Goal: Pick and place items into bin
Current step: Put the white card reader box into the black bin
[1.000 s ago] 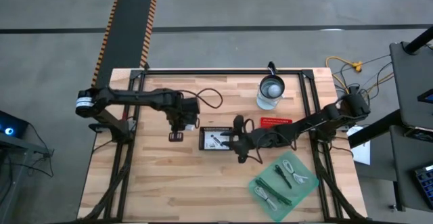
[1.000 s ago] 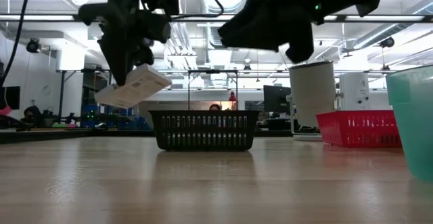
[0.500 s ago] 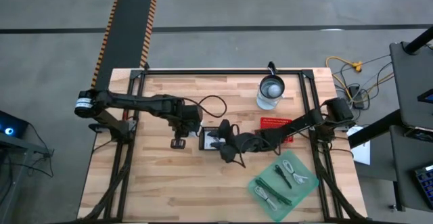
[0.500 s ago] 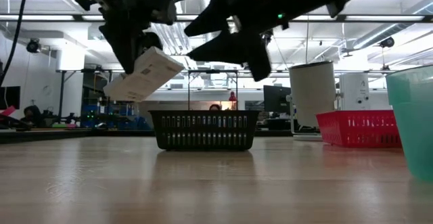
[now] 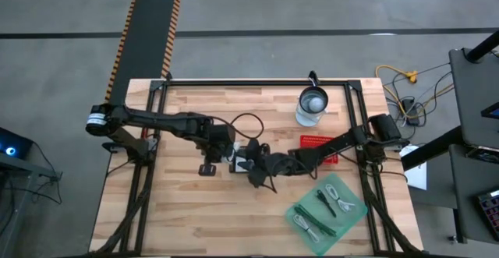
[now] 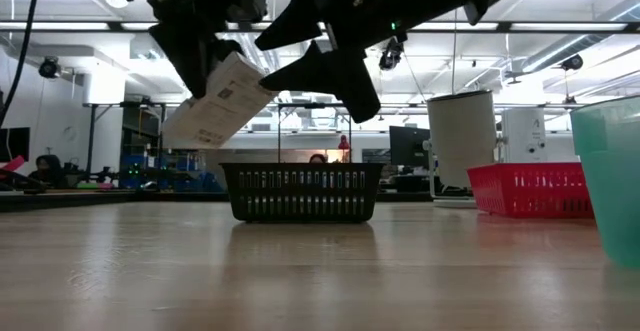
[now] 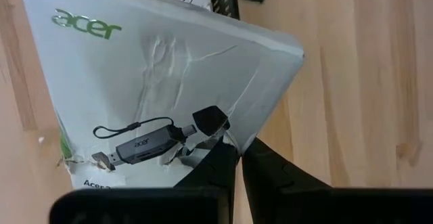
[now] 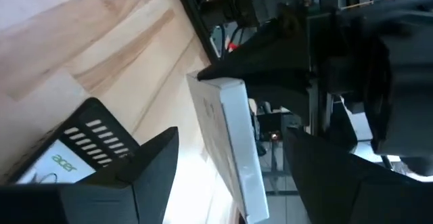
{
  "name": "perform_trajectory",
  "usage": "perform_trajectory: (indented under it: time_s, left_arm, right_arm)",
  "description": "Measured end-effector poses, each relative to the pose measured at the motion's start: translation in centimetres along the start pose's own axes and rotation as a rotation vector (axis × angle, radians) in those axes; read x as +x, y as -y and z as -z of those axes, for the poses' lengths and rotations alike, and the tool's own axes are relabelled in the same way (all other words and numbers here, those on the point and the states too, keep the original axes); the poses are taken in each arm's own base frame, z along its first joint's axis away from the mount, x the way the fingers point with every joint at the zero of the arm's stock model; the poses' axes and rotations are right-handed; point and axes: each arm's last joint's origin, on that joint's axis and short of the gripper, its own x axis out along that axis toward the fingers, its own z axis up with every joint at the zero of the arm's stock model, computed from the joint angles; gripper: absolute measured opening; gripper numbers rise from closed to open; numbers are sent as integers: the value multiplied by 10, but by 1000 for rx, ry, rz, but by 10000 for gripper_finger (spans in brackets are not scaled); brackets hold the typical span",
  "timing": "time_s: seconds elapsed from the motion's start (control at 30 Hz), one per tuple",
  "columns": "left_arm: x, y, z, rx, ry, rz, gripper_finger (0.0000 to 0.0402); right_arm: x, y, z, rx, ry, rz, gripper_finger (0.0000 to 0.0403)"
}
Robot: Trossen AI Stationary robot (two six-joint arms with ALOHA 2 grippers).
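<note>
The white card box (image 6: 217,101) hangs tilted in the air, pinched in the left gripper (image 6: 205,56), and has drifted closer to the black bin (image 6: 300,191) since a moment ago. The right gripper (image 6: 315,51) has spread wide and swung in beside it, perhaps for a handover. Only the left wrist view shows the printed adapter picture.

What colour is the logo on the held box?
Green, on the white box; the left wrist view shows it best.
</note>
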Motion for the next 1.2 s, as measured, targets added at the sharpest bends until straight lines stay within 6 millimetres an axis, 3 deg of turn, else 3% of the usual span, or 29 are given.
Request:
perform_trajectory:
  time_s: [0.4, 0.87, 1.2]
  left_arm:
    - [0, 5, -9, 37, 91, 30, 4]
    - [0, 5, -12, 37, 114, 29, 4]
    - [0, 5, -14, 40, 137, 30, 4]
  right_arm:
    - [8, 9, 16, 1, -51, 3, 239]
    - [7, 8, 14, -2, -41, -5, 157]
    - [7, 6, 16, -13, -52, -22, 77]
